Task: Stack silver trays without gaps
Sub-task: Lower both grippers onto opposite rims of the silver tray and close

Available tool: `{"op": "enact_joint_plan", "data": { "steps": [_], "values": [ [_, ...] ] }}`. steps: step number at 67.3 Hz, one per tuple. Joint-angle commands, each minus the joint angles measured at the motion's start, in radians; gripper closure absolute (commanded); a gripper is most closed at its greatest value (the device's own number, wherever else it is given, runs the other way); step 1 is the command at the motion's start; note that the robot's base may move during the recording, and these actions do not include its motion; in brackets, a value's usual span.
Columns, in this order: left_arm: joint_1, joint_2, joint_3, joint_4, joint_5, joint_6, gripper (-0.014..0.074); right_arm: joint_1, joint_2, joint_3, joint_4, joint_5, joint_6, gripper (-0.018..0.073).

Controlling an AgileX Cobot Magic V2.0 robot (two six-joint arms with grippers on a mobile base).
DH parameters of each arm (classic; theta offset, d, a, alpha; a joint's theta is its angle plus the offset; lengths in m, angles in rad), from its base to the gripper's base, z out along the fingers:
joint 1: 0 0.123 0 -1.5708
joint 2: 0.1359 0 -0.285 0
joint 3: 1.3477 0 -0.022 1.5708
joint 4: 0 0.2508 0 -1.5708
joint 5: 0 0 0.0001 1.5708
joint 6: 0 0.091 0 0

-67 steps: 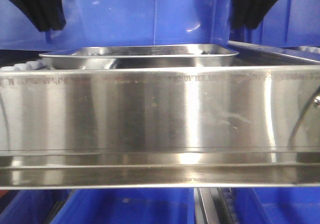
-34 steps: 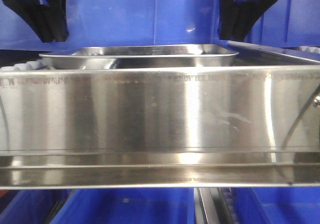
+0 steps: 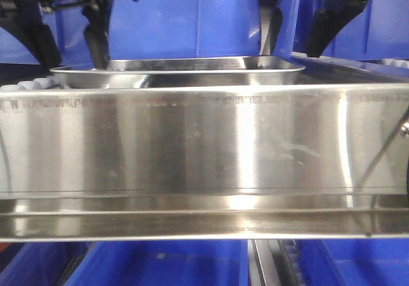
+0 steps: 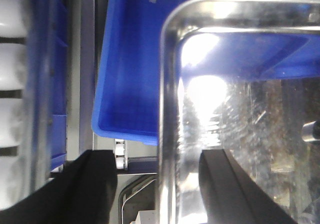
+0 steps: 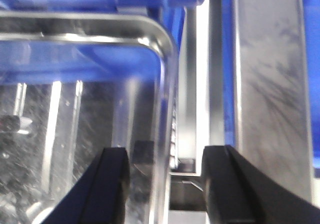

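A steel shelf rail (image 3: 204, 145) is seen nearest. Behind it, the silver tray (image 3: 179, 72) is straddled at its end rims (fingers spread, nothing pinched) by the left gripper (image 4: 157, 159) and right gripper (image 5: 167, 154). Blue bins (image 3: 192, 18) are seen farthest.

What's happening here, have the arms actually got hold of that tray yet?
Not yet. Both arms are at the silver tray, which sits behind the long steel rail and in front of the blue bins. The left gripper is open with a finger on either side of the tray's left rim. The right gripper is open the same way across the right rim. Neither has closed on it.
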Motion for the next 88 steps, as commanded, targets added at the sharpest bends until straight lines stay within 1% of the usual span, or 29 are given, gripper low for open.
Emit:
{"op": "enact_joint_plan", "data": {
  "steps": [1,9,16,29,35,43,49,64,69,75,77,79,80,83,85,88],
  "values": [
    [-0.005,0.011,-0.004,-0.007,-0.019,-0.008,0.0311,0.001,0.019,-0.008,0.000,-0.016,0.006,0.0315],
    [-0.005,0.016,-0.004,-0.007,-0.025,-0.008,0.0312,0.001,0.041,-0.008,0.023,-0.016,0.008,0.0315],
    [0.004,0.020,-0.004,-0.007,-0.030,-0.008,0.0312,0.001,0.053,-0.008,0.023,-0.016,0.017,0.0320],
    [0.021,0.028,-0.004,-0.010,-0.030,-0.008,0.0312,0.001,0.064,-0.008,0.023,-0.016,0.033,0.0401],
    [0.023,0.028,-0.004,-0.010,-0.033,-0.008,0.0312,0.001,0.066,-0.008,0.023,-0.018,0.035,0.0419],
    [0.023,0.036,-0.002,-0.012,-0.041,-0.008,0.0312,0.001,0.070,-0.008,0.023,-0.020,0.035,0.0419],
    [0.023,0.043,-0.002,-0.029,-0.039,-0.008,0.0312,0.001,0.072,-0.008,0.023,-0.020,0.035,0.0419],
    [0.023,0.043,-0.002,-0.034,-0.039,-0.008,0.0316,0.001,0.076,-0.008,0.023,-0.012,0.035,0.0419],
    [0.023,0.043,-0.002,-0.036,-0.039,-0.008,0.0357,0.001,0.078,-0.008,0.023,-0.009,0.035,0.0419],
    [0.023,0.043,-0.002,-0.038,-0.039,-0.008,0.0462,0.001,0.078,-0.008,0.023,-0.009,0.035,0.0440],
    [0.023,0.043,-0.002,-0.038,-0.039,-0.008,0.0493,0.001,0.078,-0.008,0.023,-0.009,0.035,0.0461],
    [0.023,0.043,-0.002,-0.038,-0.039,-0.008,0.0544,0.001,0.078,-0.008,0.023,-0.007,0.035,0.0483],
    [0.023,0.043,-0.002,-0.038,-0.039,-0.008,0.0554,0.001,0.078,-0.008,0.023,-0.007,0.035,0.0509],
    [0.023,0.043,-0.002,-0.038,-0.039,-0.008,0.0619,0.001,0.078,-0.008,0.023,-0.005,0.035,0.0568],
    [0.023,0.043,-0.002,-0.038,-0.039,-0.008,0.0624,0.001,0.078,-0.008,0.023,-0.005,0.035,0.0592],
    [0.023,0.043,-0.002,-0.036,-0.039,-0.008,0.0610,0.001,0.078,-0.008,0.023,-0.008,0.035,0.0576]
  ]
}}
